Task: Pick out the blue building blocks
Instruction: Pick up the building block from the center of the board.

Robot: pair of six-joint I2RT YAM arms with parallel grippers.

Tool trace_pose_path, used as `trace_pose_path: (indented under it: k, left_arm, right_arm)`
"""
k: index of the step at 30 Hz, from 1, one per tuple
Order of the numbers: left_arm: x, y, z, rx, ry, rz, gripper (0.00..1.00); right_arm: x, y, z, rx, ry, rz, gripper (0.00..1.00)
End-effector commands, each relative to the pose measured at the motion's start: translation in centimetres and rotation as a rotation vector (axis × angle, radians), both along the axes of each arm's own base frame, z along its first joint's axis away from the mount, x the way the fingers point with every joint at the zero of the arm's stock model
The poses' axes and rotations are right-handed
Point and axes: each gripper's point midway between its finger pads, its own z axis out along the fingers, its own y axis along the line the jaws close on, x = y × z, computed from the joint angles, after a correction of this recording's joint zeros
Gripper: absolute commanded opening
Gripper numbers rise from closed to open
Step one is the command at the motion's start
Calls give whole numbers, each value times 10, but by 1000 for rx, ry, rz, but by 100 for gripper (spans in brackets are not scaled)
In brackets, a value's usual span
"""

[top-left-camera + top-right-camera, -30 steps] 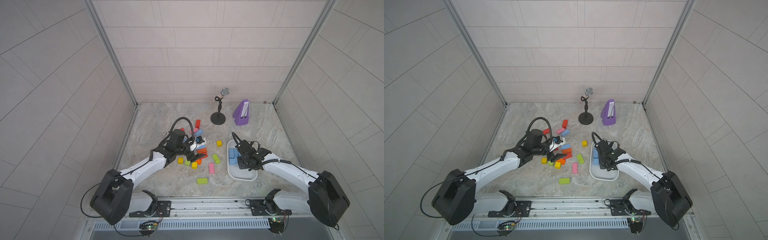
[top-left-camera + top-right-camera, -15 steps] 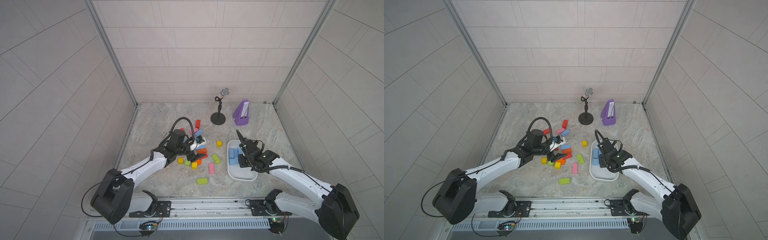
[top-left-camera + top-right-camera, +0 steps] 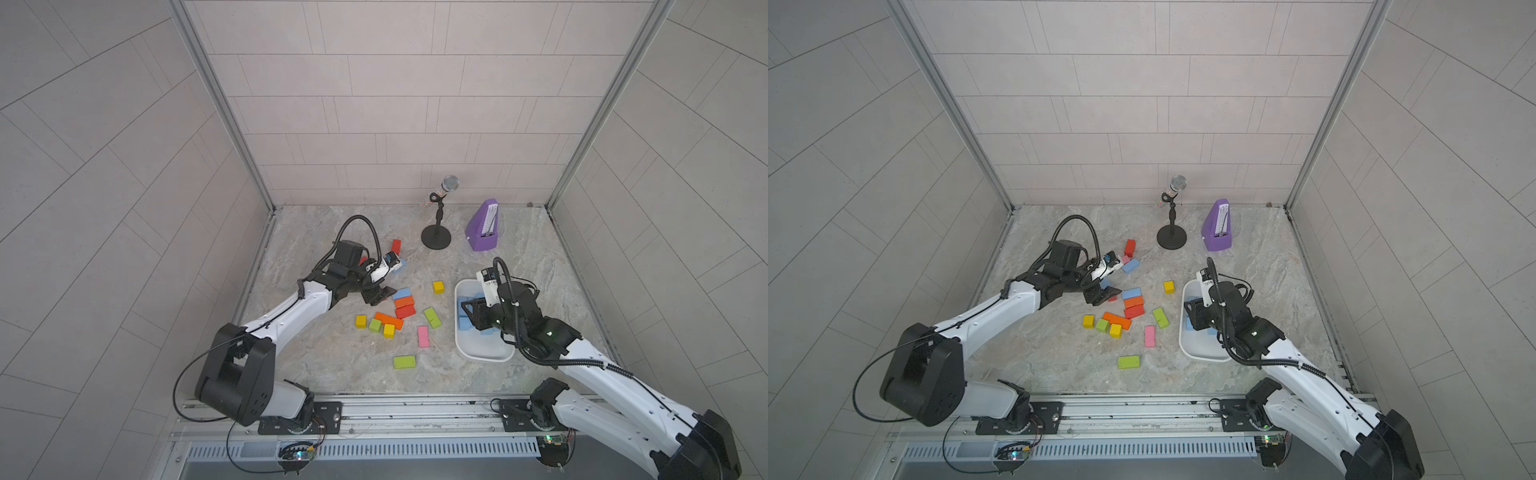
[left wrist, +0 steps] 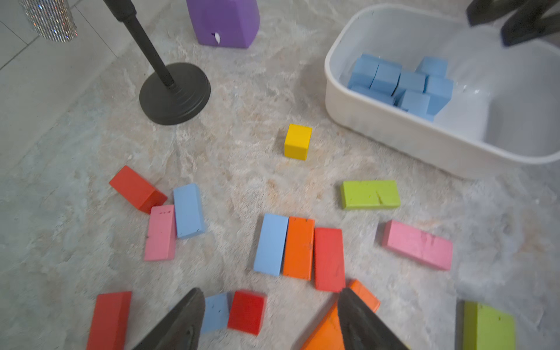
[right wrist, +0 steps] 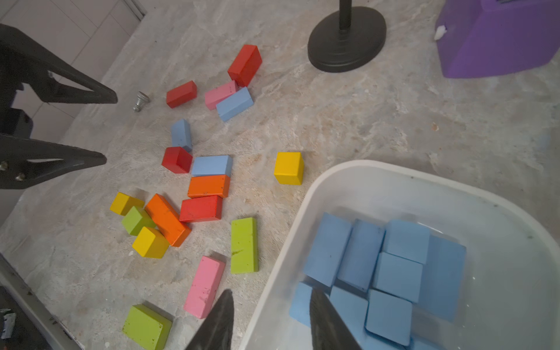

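Although most of the blue blocks (image 5: pixel 394 263) lay packed at one end of the white tub (image 5: pixel 394 168), their count could not be made out: in both top views the right arm (image 3: pixel 590 361) covered much of the tub, and in the right wrist view the lowest ones ran off the picture. Three more lay loose on the surface (image 3: pixel 332 374). A long blue brick (image 4: pixel 271 244) lay flat against an orange brick (image 4: pixel 298 247), with a red brick (image 4: pixel 328 259) beside that. A second blue brick (image 4: pixel 188 210) touched a pink brick (image 4: pixel 160 233) nearer the microphone stand (image 4: pixel 174 94). A third blue brick (image 4: pixel 215 312), touching a red cube (image 4: pixel 246 312), was partly hidden behind a finger of the left tool (image 4: pixel 269 292). That tool's jaws stood wide apart and empty, the third brick and cube showing between the fingertips in the left wrist view. The right tool (image 5: pixel 271 292) hung at the tub's rim with a narrow gap between its jaws, one finger outside the wall, one over the inside, gripping nothing. A small silver piece (image 5: pixel 141 101) lay near the left tool; what it was could not be told. The purple metronome (image 4: pixel 224 24) was cut off at the top in the wrist views only. Open surface lay between the yellow cube (image 4: pixel 298 141) and the stand, and along the front edge around a green brick (image 3: pixel 404 361).
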Motion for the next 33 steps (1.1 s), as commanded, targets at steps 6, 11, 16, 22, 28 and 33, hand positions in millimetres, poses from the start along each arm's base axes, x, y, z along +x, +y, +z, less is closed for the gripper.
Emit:
trace_pose_path:
  k: [6,11,16,22,28,33]
  left_arm:
    - [-30,61,-53,529,9,-592,70]
    - [-2,68,-73,658,-22,-768,69]
    - [25,64,-89,702,-28,-845,69]
    - [54,56,-106,723,-37,-873,68]
    - [74,52,-121,759,-32,-889,66]
    - [78,47,-135,768,-14,-907,58]
  right_arm:
    - [4,23,-1,87,-28,81,43]
    - [2,24,-10,105,-21,81,43]
    - [-2,21,-17,97,-10,79,43]
    - [-4,16,-21,81,-18,72,43]
    - [4,20,-7,56,-58,91,43]
    - [-6,19,-26,82,-17,95,43]
